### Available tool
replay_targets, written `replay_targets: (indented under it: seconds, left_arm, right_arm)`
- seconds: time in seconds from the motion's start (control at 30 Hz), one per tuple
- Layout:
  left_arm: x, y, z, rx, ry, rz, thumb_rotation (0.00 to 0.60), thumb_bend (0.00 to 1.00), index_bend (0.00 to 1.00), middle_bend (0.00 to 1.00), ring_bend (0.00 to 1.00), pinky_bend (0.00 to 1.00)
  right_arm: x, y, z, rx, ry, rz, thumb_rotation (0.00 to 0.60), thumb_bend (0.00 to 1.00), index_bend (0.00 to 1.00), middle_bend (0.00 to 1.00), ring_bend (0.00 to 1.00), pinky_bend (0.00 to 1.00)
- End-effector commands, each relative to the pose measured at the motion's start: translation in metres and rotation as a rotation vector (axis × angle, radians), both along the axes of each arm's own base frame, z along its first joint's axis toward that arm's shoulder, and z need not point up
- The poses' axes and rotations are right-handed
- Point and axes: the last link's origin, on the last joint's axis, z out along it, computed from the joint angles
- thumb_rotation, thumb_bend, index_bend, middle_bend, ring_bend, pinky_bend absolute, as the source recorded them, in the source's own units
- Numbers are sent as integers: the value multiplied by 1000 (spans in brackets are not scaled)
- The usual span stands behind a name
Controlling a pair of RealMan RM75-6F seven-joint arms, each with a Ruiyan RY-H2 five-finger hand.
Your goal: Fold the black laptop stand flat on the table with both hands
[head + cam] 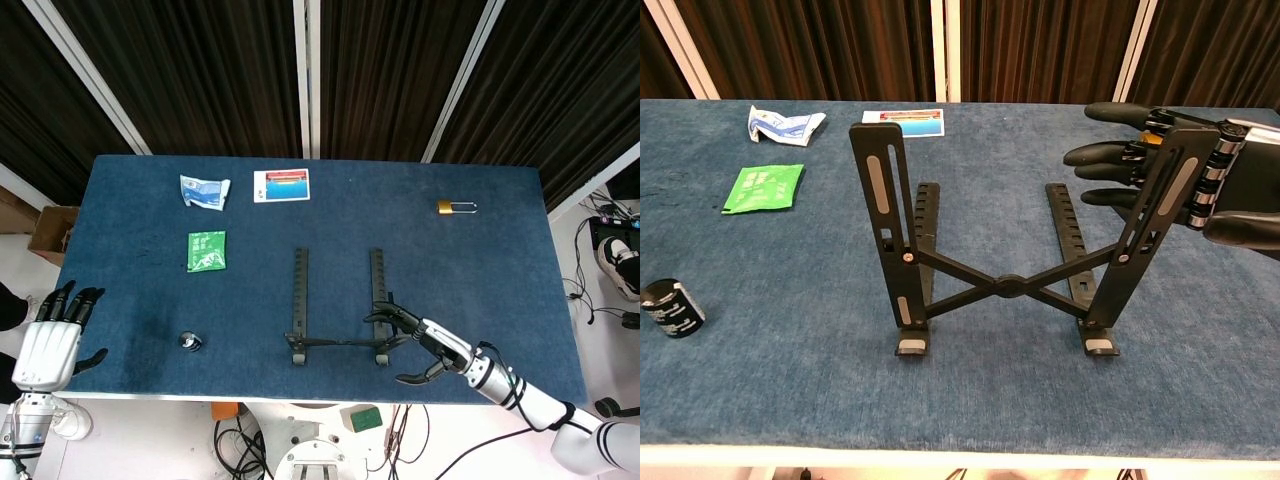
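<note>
The black laptop stand (1005,285) stands unfolded on the blue counter (480,270), close to the front edge and a little right of the middle. Its two base rails lie flat and point toward the back edge, its two support arms rise upright from the front feet, and a crossed brace joins them low down.

The right hand (1180,185) is at the top of the right support arm. Its fingers (1105,155) are stretched out and spread apart, and they reach to the far side of the arm, while the thumb is on the near side at the right. The hand has no grip on the stand; the chest view does not show clearly whether the palm touches the arm. In the head view the same hand (425,345) is above the right front foot of the stand, near the front edge.

The left hand (55,335) is beside the front left corner of the counter, partly over its edge, with fingers straight and apart and nothing in it.

Near the back edge, left of the middle, lie a crumpled white packet (204,191) and a printed card (281,185). A green packet (206,250) lies in front of them. A small dark cylinder (189,342) stands near the front edge at the left. A brass padlock (452,207) lies toward the back right.
</note>
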Motion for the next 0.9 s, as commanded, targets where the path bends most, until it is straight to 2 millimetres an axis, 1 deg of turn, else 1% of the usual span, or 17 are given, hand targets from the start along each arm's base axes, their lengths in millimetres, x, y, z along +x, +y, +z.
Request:
replay_targets:
  seconds: [0.03, 0.13, 0.23, 0.43, 0.57, 0.77, 0.9]
  left_arm:
    - [0, 0, 0, -2, -2, 3, 600, 24, 145, 158, 51, 136]
    - [0, 1, -1, -4, -10, 4, 600, 24, 145, 158, 52, 137]
    - [0, 0, -2, -7, -12, 4, 600, 24, 146, 158, 51, 137]
    - [0, 1, -3, -13, -12, 6, 600, 23, 146, 158, 51, 137]
    - [2, 2, -4, -15, -16, -1, 600, 24, 146, 158, 51, 136]
    - [3, 5, -7, -38, -31, -7, 600, 23, 146, 158, 51, 136]
    - [8, 12, -12, -70, -62, -32, 600, 24, 146, 158, 51, 136]
  right_arm:
    - [-1, -6, 1, -9, -5, -10, 600, 100, 0, 146, 0, 0]
    - [0, -8, -5, 11, 4, -18, 600, 98, 0, 146, 0, 0]
    - [0, -4, -13, 60, 3, -25, 600, 98, 0, 146, 0, 0]
    - [-9, 1, -32, 159, -22, -105, 600, 99, 0, 147, 0, 0]
    - [-14, 3, -40, 217, -60, -160, 600, 118, 0, 147, 0, 0]
    - [-23, 6, -45, 276, -80, -217, 600, 135, 0, 148, 0, 0]
    - [-25, 7, -47, 286, -85, -227, 600, 145, 0, 148, 0, 0]
